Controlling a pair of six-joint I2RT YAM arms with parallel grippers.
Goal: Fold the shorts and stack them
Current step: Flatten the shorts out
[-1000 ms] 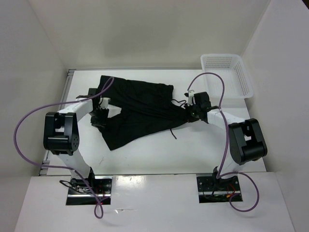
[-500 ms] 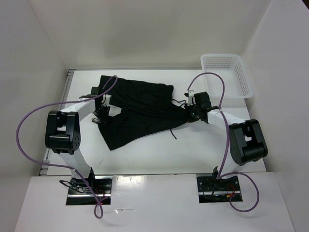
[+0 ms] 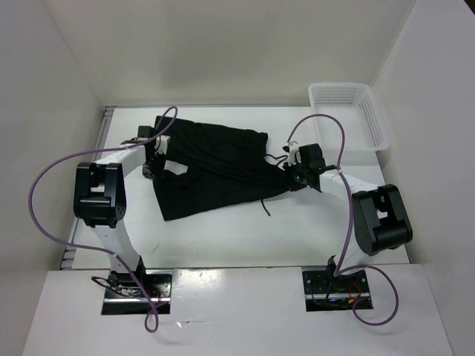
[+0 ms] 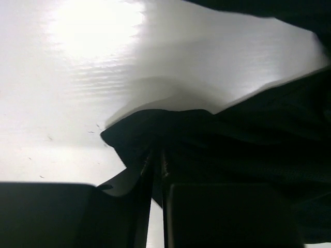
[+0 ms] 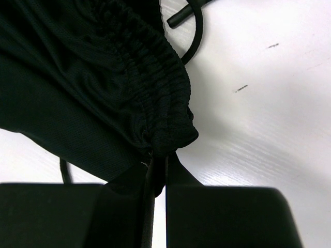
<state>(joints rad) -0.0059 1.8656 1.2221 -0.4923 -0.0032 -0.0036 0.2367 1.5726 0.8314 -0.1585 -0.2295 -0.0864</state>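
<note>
The black shorts lie spread across the middle of the white table, with a thin drawstring trailing off the near edge. My left gripper is shut on the shorts' left edge; the left wrist view shows a fold of black fabric pinched between the fingers. My right gripper is shut on the gathered waistband at the right end; the right wrist view shows the ruched elastic clamped at the fingertips and a loop of drawstring beyond it. No white tag shows.
A white plastic lattice basket stands at the far right corner of the table. White walls close in the table on the left, back and right. Purple cables arch over both arms.
My left gripper has moved toward the back with the shorts' left edge, pulling the near-left flap in and straightening it. The right gripper has barely moved.
</note>
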